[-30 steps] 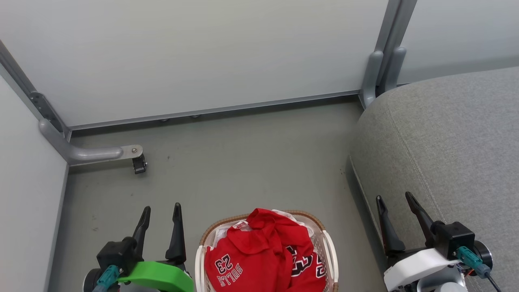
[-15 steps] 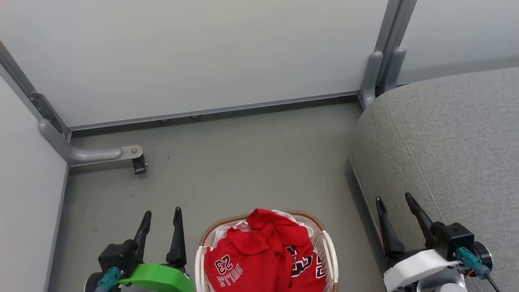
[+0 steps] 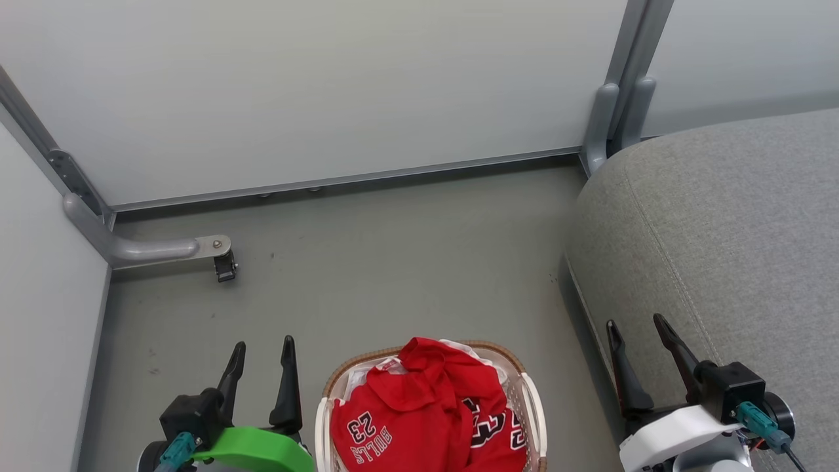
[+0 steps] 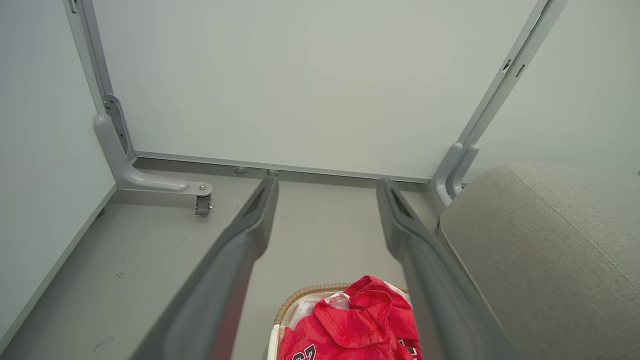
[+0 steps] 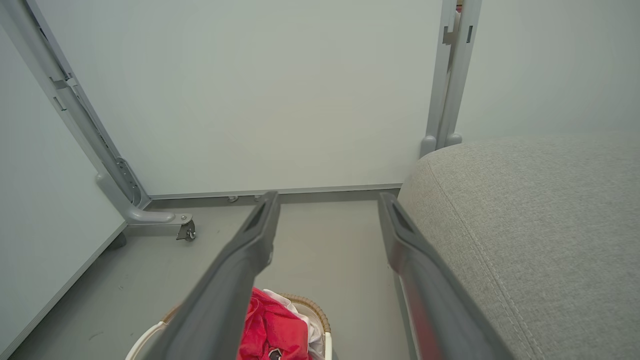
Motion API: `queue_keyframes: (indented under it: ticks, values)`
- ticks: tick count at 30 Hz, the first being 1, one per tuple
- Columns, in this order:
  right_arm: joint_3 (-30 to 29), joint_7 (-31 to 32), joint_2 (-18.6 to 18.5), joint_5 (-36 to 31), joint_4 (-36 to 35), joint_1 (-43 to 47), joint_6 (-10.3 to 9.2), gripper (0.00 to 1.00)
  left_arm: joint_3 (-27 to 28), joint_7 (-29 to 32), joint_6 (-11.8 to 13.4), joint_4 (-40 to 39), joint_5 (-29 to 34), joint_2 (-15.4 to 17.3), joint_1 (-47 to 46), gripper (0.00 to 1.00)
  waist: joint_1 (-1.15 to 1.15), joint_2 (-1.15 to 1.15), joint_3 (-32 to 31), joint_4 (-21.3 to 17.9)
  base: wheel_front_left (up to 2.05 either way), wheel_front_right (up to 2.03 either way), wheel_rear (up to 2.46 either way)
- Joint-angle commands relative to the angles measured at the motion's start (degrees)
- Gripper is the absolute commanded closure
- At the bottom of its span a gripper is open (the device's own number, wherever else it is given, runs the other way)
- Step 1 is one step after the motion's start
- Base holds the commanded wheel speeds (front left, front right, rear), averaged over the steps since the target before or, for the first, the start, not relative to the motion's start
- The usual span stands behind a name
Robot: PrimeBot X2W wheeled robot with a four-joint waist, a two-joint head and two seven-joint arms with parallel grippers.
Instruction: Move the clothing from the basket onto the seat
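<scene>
As you look down through the head view, your left hand (image 3: 262,342) sits at 7 o'clock and your right hand (image 3: 634,320) at 5 o'clock, both released, fingers spread and gripping nothing. Between them at 6 o'clock the basket (image 3: 354,364) stands on the grey floor (image 3: 393,262), and the clothing (image 3: 419,410) is heaped inside it: red cloth with "BULLS 23" reading upside down and some white at the far rim. The seat (image 3: 734,229) takes up 3 o'clock, just beside the basket, and your right hand's fingers show against its near edge. A castor foot (image 3: 225,267) sits at 9 o'clock. In the left wrist view your two fingers stand wide apart, with the basket and its red heap at 6 o'clock between them and the seat at 4 o'clock. In the right wrist view the fingers are likewise parted. The basket lies at 7 o'clock, partly behind one finger, and the seat is at 3 o'clock.
</scene>
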Motion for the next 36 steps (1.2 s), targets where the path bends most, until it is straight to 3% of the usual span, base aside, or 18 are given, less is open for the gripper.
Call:
queue_keyframes:
  ticks: [1, 11, 21, 27, 36]
  values:
    - [0.0, -0.3, -0.3, -0.2, -0.2, 0.7, 0.0, 0.0, -0.1, -0.1, -0.1, 0.0, 0.3, 0.4, 0.8, 0.0, 0.0, 0.0, 0.1, 0.0, 0.0, 0.0, 0.0]
    - [-0.2, -0.3, -0.3, -0.7, -1.2, -0.9, 0.0, 0.0, -0.8, -0.1, -0.6, -0.2, 2.1, 0.4, -1.5, 0.0, 0.0, 0.0, 3.1, -0.5, 0.0, 0.0, 0.0]
    - [-1.4, -0.3, -0.3, -0.5, -2.4, -5.6, 0.0, 0.0, -5.6, -0.1, -2.0, 3.3, 5.9, 0.3, -9.6, 0.0, 0.0, 0.0, 12.5, -2.6, 0.0, 0.0, 0.0]
    - [-2.5, -0.3, -0.3, 0.0, -4.0, -10.6, 0.0, 0.0, -10.2, 0.0, -2.7, 10.6, 8.6, 0.4, -17.8, 0.0, 0.0, 0.0, 21.1, -5.2, 0.0, 0.0, 0.0]
    - [-3.3, -0.3, -0.2, 2.4, -6.4, -17.8, -0.01, 0.0, -16.1, -0.1, -3.4, 26.3, 7.0, 0.4, -29.4, 0.0, 0.0, 0.0, 32.3, -10.4, 0.0, 0.0, 0.0]
